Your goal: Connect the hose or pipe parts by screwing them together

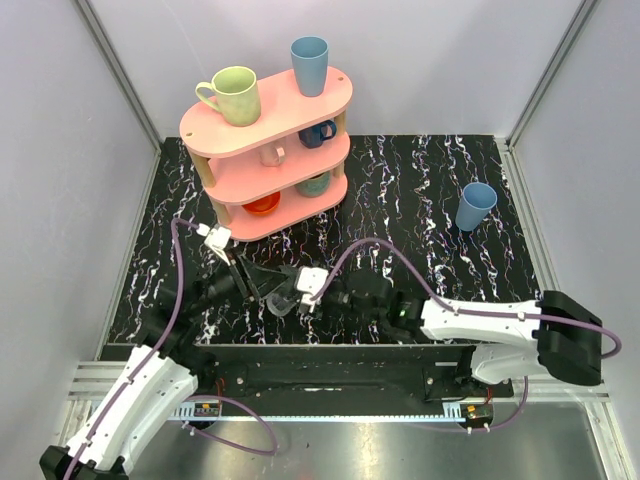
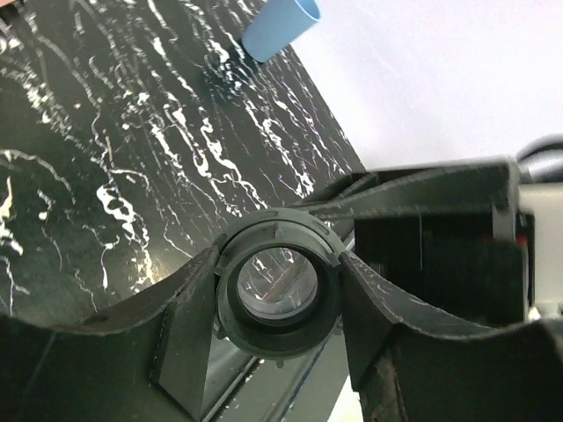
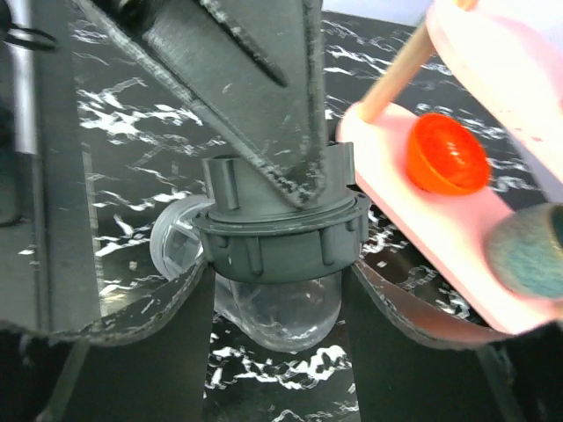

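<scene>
— The collar (image 3: 281, 237)?
— Dark grey and round, with ribs around its edge. It's held up off the table (image 1: 400, 180), near the front middle.
— And the fitting (image 3: 280, 312)?
— Grey-translucent. Its rounded clear body sits right under the collar, touching it, and its flared rim juts out to one side.
— Screwed tight?
— Can't tell. The parts line up, and the clear inside shows through the collar's bore.

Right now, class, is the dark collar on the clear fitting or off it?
On: the dark collar rings the clear fitting; thread tightness cannot be told.
</scene>
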{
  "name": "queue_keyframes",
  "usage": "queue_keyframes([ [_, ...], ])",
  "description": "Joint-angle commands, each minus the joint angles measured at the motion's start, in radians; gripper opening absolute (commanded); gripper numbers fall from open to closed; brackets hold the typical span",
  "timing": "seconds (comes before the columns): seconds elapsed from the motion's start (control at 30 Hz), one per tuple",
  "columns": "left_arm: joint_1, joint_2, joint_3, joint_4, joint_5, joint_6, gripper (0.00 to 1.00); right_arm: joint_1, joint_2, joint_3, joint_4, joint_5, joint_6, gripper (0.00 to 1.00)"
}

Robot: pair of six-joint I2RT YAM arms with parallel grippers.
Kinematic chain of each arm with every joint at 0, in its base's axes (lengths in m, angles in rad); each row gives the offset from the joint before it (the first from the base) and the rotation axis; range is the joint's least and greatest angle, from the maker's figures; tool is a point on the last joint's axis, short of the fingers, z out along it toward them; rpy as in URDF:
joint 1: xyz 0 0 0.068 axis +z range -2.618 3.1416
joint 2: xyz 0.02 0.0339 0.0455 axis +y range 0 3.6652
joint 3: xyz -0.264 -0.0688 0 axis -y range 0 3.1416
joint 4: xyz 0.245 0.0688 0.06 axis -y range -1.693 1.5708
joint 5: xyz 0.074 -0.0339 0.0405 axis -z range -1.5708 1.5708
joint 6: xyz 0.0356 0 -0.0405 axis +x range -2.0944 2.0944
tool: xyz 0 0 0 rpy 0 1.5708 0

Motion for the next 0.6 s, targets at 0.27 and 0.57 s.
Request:
queue_keyframes([
  [0.27,-0.010,0.097,0.020,0.252,0.331,0.298,0.15,-0.175,-0.056,0.093,-0.196,-0.610,0.273,0.00],
  [0.57,-0.010,0.097,0.145,-0.016,0.118,0.349,0.99,-0.263,-0.075,0.100,-0.294,-0.487,0.428,0.00],
])
